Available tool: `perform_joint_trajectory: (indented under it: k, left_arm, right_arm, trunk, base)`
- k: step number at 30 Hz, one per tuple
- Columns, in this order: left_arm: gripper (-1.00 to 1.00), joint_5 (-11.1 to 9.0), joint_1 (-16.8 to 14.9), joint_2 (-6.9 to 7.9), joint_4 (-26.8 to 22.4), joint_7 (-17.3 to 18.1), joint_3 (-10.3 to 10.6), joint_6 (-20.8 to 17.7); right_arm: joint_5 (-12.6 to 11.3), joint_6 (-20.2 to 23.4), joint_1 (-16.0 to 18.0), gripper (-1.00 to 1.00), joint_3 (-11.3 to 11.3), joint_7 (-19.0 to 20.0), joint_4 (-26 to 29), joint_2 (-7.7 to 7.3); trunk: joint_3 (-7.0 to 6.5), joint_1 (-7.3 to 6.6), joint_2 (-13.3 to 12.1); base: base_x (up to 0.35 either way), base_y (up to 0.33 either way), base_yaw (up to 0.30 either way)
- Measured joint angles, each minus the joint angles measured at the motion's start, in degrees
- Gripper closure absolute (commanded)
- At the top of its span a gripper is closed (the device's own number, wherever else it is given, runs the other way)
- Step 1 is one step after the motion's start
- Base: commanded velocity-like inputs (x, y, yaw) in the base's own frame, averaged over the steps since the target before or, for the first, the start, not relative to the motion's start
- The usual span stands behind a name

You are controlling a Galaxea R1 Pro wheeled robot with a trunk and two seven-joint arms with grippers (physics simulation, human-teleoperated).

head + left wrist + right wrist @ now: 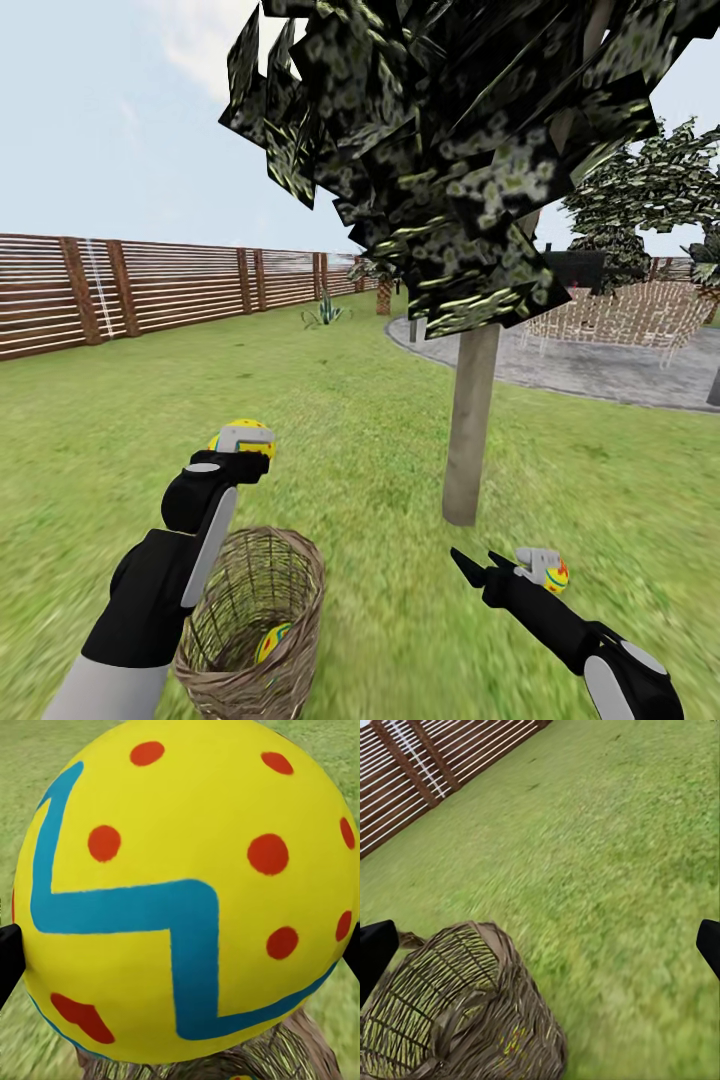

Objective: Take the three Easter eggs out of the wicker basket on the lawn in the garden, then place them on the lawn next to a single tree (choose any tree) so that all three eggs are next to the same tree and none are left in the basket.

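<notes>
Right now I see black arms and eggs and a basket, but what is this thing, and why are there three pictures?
It is a robot in a computer-made garden. The big picture comes from a camera on its head, looking down over its two arms. The other two come from small cameras at its wrists.

The left gripper, its pinching hand, holds a yellow egg with a blue zigzag and red dots; the left wrist camera sees it very close. The right gripper is open and holds nothing, and its camera looks at the wicker basket.

The basket stands on the lawn, and a second egg lies inside it. A third egg appears to lie on the grass by the right arm, near the tree.
</notes>
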State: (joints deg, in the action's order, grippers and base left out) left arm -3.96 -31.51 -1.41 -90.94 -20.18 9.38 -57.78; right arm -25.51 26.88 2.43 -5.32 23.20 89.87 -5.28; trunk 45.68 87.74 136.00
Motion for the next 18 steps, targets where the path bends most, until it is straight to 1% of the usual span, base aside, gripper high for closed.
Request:
perform_joint_trajectory:
  k: [8, 13, 18]
  left_arm:
    - [1.0, 0.2, 0.0, 0.0, 0.2, 0.0, 0.0, -0.1]
    - [1.0, 0.6, -0.1, 0.0, 0.4, -0.2, -0.5, -2.0]
    - [1.0, 0.7, -0.1, 0.0, 4.5, -0.3, -0.7, -2.0]
  right_arm:
    - [0.0, 0.0, 0.0, -1.0, 0.0, 0.0, 0.0, 0.0]
    - [0.0, 0.0, 0.0, -1.0, 0.0, 0.0, 0.0, -0.04]
    - [0.0, 0.1, 0.0, -1.0, 0.1, 0.0, 0.0, 0.02]
  trunk:
    - [-1.44, -1.76, -3.2]
    - [-2.33, -2.86, -5.2]
    - [-3.23, -3.95, -7.2]
  base:
    - [0.0, 0.0, 0.0]
    - [0.0, 0.0, 0.0]
    - [0.0, 0.0, 0.0]
